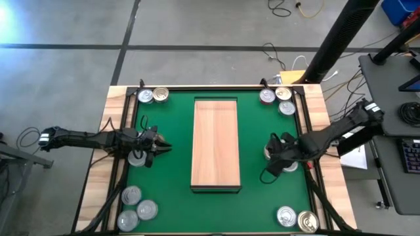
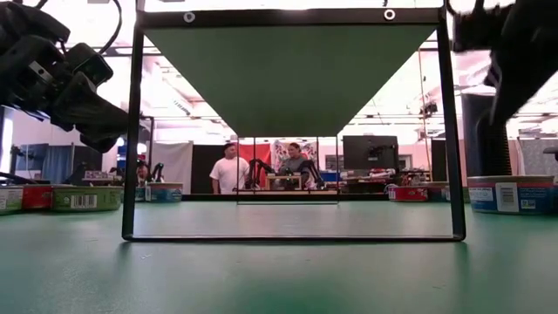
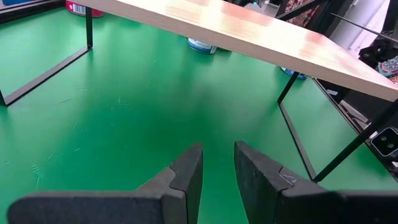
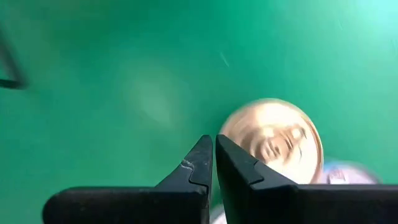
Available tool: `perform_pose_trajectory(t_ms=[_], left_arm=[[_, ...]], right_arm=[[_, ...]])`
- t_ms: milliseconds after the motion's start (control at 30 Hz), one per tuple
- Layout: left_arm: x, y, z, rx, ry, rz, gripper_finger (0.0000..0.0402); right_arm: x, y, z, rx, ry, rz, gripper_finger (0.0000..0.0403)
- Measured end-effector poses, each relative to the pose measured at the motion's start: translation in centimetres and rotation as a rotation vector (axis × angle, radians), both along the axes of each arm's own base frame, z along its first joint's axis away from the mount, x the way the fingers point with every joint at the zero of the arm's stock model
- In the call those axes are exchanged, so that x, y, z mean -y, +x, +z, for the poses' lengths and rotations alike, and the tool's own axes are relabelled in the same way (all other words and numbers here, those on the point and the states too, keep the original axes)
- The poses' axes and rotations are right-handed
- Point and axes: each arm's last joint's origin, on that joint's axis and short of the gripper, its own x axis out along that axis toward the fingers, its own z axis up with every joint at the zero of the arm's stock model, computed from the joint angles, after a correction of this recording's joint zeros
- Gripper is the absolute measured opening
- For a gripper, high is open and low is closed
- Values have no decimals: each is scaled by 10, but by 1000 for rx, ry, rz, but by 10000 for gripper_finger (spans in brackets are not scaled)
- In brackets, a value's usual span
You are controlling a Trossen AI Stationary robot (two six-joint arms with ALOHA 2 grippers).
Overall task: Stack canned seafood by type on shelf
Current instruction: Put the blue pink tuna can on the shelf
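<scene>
Shelf (image 1: 215, 144) stands mid-table with nothing on it; left gripper (image 3: 217, 168), jaws slightly apart and holding nothing, points toward it, while right gripper (image 4: 214, 149), jaws together, hovers above a gold-topped tin (image 4: 273, 140).

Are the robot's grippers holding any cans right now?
No. The left gripper has a small empty gap between its fingers. The right gripper is shut on nothing, above a gold-topped can.

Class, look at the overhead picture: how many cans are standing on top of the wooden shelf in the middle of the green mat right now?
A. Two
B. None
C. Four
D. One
B: the shelf shows only bare wood on top, while the cans sit in groups on the green mat along its left and right sides.
</scene>
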Motion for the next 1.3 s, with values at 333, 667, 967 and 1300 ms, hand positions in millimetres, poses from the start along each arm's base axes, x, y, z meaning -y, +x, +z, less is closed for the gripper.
perform_pose_trajectory(t_ms=[333, 667, 967, 1300], left_arm=[[0, 0, 0, 0, 0, 0, 77], [0, 0, 0, 1, 2, 0, 77], [0, 3, 17, 181, 20, 3, 77], [0, 4, 31, 328, 5, 9, 77]], right_arm=[[0, 13, -28, -111, -175, -131, 13], [-2, 20, -53, -297, -126, -97, 13], [-58, 11, -35, -250, 182, 112, 13], [-92, -10, -13, -88, 103, 194, 13]])
